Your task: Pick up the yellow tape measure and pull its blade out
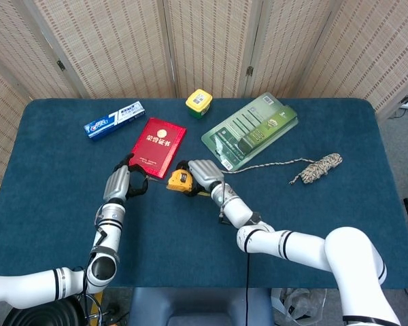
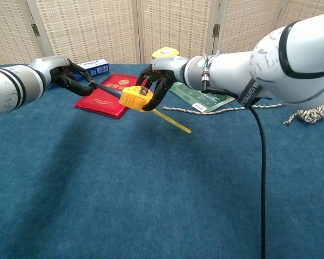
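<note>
My right hand grips the yellow tape measure above the blue table, just in front of the red booklet. My left hand is off to the left and pinches the end of the blade. The blade shows as a thin dark strip stretched between the two hands. A narrow yellow strip hangs from the case down to the right.
Behind the hands lies a red booklet. A toothpaste box is at the back left and a yellow-lidded jar at the back centre. A green package and a rope bundle with a trailing cord lie to the right.
</note>
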`<state>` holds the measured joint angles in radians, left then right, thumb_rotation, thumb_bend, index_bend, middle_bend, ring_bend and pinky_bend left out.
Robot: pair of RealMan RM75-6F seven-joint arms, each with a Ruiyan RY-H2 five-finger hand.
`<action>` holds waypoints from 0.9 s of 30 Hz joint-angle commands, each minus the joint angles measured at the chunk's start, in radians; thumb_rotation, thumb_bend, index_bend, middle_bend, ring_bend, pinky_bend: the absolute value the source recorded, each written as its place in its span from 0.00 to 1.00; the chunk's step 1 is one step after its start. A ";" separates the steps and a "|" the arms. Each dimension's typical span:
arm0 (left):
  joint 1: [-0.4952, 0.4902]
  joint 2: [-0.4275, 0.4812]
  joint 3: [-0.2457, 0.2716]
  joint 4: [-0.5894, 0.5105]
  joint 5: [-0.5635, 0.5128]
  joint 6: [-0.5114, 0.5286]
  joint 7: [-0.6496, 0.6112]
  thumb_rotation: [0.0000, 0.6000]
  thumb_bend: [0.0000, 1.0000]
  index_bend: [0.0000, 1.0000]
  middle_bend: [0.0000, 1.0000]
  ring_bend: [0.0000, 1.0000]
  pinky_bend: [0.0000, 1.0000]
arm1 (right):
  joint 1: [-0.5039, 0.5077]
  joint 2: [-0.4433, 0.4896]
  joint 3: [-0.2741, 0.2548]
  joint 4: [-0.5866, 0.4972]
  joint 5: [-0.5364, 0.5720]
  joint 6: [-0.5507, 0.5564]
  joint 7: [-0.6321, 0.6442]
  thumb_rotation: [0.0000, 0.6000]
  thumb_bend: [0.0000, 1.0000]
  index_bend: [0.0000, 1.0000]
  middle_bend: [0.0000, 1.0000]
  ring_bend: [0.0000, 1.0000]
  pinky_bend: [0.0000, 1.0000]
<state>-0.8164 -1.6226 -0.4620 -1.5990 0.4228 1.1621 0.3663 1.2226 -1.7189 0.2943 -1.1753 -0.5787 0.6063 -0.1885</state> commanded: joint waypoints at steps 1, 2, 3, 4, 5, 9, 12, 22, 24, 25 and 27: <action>0.002 0.006 0.001 0.001 0.001 -0.001 0.001 1.00 0.54 0.71 0.10 0.00 0.00 | -0.002 0.004 -0.004 -0.003 0.000 0.002 -0.002 1.00 0.31 0.47 0.46 0.36 0.22; 0.004 0.009 0.002 0.000 0.000 -0.003 0.001 1.00 0.54 0.71 0.11 0.00 0.00 | -0.004 0.007 -0.005 -0.004 -0.001 0.003 -0.002 1.00 0.31 0.47 0.46 0.36 0.22; 0.006 0.013 0.003 0.000 -0.001 -0.004 0.000 1.00 0.54 0.71 0.11 0.00 0.00 | -0.006 0.010 -0.006 -0.007 -0.002 0.004 -0.002 1.00 0.31 0.47 0.46 0.36 0.22; 0.008 0.018 0.004 0.001 -0.002 -0.006 0.000 1.00 0.54 0.71 0.11 0.00 0.00 | -0.009 0.015 -0.008 -0.010 -0.004 0.005 -0.001 1.00 0.31 0.47 0.46 0.36 0.22; 0.010 0.023 0.005 0.001 -0.004 -0.008 0.000 1.00 0.54 0.71 0.11 0.00 0.00 | -0.012 0.021 -0.010 -0.013 -0.007 0.006 -0.001 1.00 0.31 0.47 0.46 0.36 0.22; 0.021 0.048 0.015 0.002 -0.012 -0.017 0.008 1.00 0.54 0.72 0.12 0.00 0.00 | -0.028 0.050 -0.025 -0.037 -0.025 0.014 -0.007 1.00 0.31 0.47 0.46 0.36 0.22; 0.031 0.068 0.023 0.002 -0.016 -0.025 0.010 1.00 0.54 0.71 0.12 0.00 0.00 | -0.043 0.081 -0.038 -0.061 -0.033 0.023 -0.014 1.00 0.31 0.47 0.46 0.36 0.22; 0.071 0.127 0.019 -0.020 0.005 -0.031 -0.040 1.00 0.54 0.71 0.12 0.00 0.00 | -0.111 0.207 -0.076 -0.175 -0.098 0.061 -0.015 1.00 0.31 0.48 0.46 0.37 0.22; 0.082 0.146 0.011 -0.030 0.004 -0.041 -0.059 1.00 0.54 0.71 0.12 0.00 0.00 | -0.130 0.231 -0.082 -0.201 -0.120 0.076 -0.009 1.00 0.31 0.48 0.46 0.37 0.22; 0.086 0.153 0.010 -0.034 0.004 -0.046 -0.066 1.00 0.54 0.71 0.12 0.00 0.00 | -0.137 0.240 -0.084 -0.210 -0.130 0.081 -0.007 1.00 0.31 0.48 0.46 0.37 0.22; 0.095 0.171 0.007 -0.038 0.003 -0.056 -0.080 1.00 0.54 0.71 0.12 0.00 0.00 | -0.155 0.262 -0.090 -0.230 -0.156 0.095 -0.001 1.00 0.31 0.48 0.46 0.37 0.22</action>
<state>-0.7273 -1.4604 -0.4522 -1.6327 0.4263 1.1129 0.2938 1.0801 -1.4690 0.2104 -1.3915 -0.7202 0.6903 -0.1949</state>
